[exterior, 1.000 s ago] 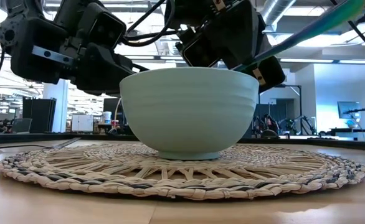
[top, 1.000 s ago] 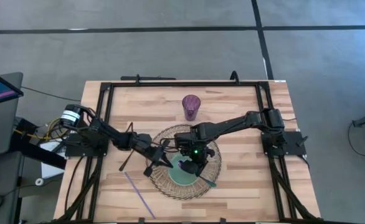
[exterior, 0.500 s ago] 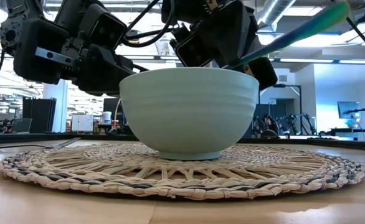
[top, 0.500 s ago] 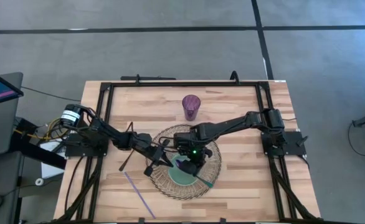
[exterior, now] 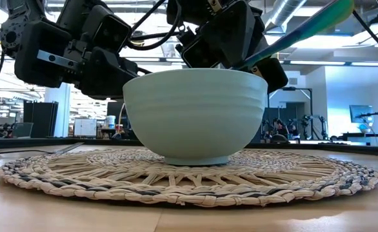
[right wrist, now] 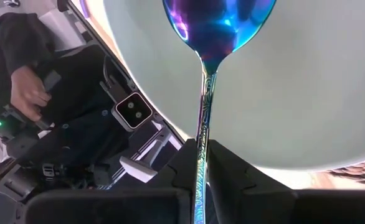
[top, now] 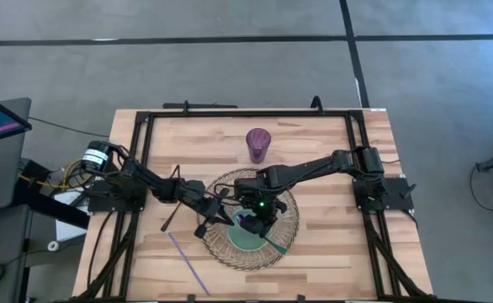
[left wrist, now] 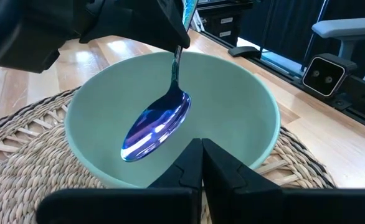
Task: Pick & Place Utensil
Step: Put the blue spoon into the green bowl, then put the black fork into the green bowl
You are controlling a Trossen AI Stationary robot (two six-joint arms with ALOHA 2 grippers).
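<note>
The spoon, iridescent blue-purple with a teal handle, hangs bowl-down inside the pale green ribbed bowl, clear of its rim, pinched at the stem by the right gripper. The bowl sits mid-way on a round woven mat. The left gripper, clenched empty, hovers at the bowl's edge. Since a second ago, the handle has tilted higher.

We see a light wooden table carrying a woven placemat, 1 purple cup, and a purple straw.
</note>
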